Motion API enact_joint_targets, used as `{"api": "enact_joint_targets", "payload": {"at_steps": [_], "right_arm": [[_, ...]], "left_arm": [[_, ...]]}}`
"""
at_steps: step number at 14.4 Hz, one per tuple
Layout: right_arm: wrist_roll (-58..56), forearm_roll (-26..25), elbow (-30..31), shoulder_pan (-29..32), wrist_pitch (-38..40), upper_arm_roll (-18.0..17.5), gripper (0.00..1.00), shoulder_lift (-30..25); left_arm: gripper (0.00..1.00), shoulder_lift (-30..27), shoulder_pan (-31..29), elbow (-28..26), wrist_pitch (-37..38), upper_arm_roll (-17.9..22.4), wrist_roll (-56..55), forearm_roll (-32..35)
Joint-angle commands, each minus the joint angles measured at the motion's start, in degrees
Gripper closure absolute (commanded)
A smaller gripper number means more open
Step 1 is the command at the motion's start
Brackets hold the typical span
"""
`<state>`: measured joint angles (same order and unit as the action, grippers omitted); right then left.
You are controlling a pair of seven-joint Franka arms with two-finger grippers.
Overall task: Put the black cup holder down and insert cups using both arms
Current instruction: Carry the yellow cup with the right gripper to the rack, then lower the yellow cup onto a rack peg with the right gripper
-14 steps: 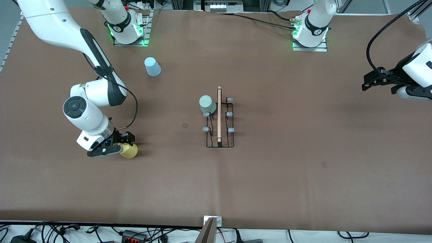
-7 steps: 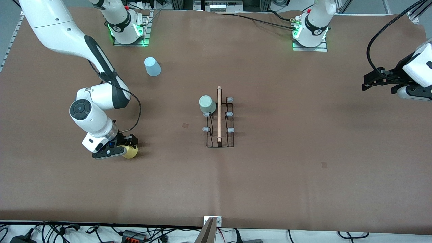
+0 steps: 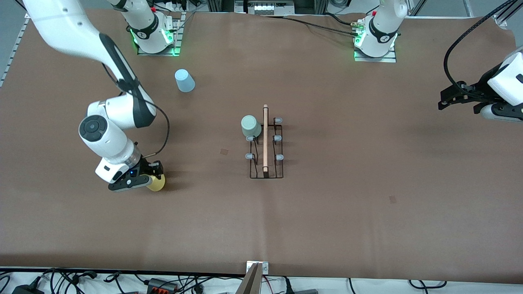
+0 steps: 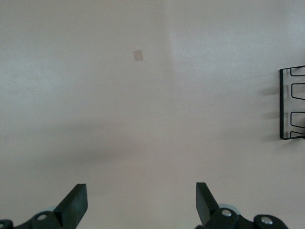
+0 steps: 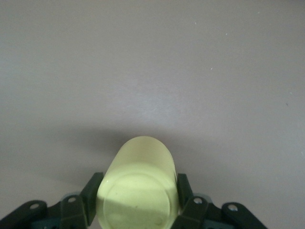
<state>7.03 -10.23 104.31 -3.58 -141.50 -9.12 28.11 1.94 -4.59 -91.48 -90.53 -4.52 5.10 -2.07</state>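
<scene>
Brown paper covers the wide desk (image 3: 335,212), and at its middle stands the thin black wire cup holder (image 3: 266,153) with a light wooden rod along its top and pale grey-blue prong tips. A pale green tapered plastic cup (image 3: 251,126) sits upturned on one of the holder's prongs, on the side toward the right arm's end of the desk. A light blue plastic cup (image 3: 184,81) stands upside down on the desk, well apart from the holder, toward the right arm's base.

From its base, the white right arm reaches out, folds at the elbow and bends down, its black two-finger claw (image 3: 152,176) low over the desk toward its own end, well apart from the holder. That claw is clamped on a yellow plastic cup (image 5: 138,188), a finger pressed to each side.

At its own end of the desk, the left arm waits, raised, its left claw (image 4: 141,202) spread wide and gripping nothing.
</scene>
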Motion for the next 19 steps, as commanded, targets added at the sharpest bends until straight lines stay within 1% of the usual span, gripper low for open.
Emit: {"api": "enact_joint_targets", "payload": {"at_steps": [1, 2, 3, 4, 5, 7, 8, 10, 14, 17, 19], "right_arm": [[16.3, 0.0, 0.9, -7.7, 4.6, 0.2, 0.81, -5.6], [25.0, 0.5, 0.9, -10.1, 4.6, 0.0, 0.80, -6.0], [34.2, 2.8, 0.3, -13.9, 4.4, -0.1, 0.81, -5.9], [40.6, 4.7, -1.1, -17.7, 4.5, -0.1, 0.81, -5.4], [45.9, 5.5, -3.5, -20.5, 4.6, -0.1, 0.81, -4.7], [53.9, 5.2, -5.6, -23.6, 4.7, -0.1, 0.82, -3.8], [56.0, 5.1, -7.3, -25.4, 4.7, -0.1, 0.82, -3.0], [56.3, 5.3, -9.4, -25.9, 4.7, -0.1, 0.82, -2.0], [56.3, 5.0, -9.6, -25.8, 4.0, -0.1, 0.82, -1.7], [55.8, 4.9, -9.6, -26.1, 1.1, -0.2, 0.81, -0.2], [55.3, 4.6, -9.6, -26.1, 1.0, -0.1, 0.80, 1.0]], "left_arm": [[0.00, 0.4, -0.2, 1.2, 0.8, -0.4, -0.5, 1.4], [0.00, 0.4, -0.2, 1.2, 0.8, -0.4, -0.5, 1.3], [0.00, 0.4, -0.2, 1.2, 0.8, -0.4, -0.5, 1.3], [0.00, 0.4, -0.2, 1.2, 0.8, -0.4, -0.5, 1.4], [0.00, 0.4, -0.2, 1.2, 0.8, -0.4, -0.5, 1.3], [0.00, 0.4, -0.2, 1.2, 0.8, -0.4, -0.5, 1.3], [0.00, 0.4, -0.2, 1.2, 0.8, -0.4, -0.5, 1.4], [0.00, 0.4, -0.2, 1.2, 0.8, -0.4, -0.5, 1.3], [0.00, 0.4, -0.2, 1.2, 0.8, -0.4, -0.5, 1.3], [0.00, 0.4, -0.2, 1.2, 0.8, -0.4, -0.5, 1.3], [0.00, 0.4, -0.2, 1.2, 0.8, -0.4, -0.5, 1.3]]}}
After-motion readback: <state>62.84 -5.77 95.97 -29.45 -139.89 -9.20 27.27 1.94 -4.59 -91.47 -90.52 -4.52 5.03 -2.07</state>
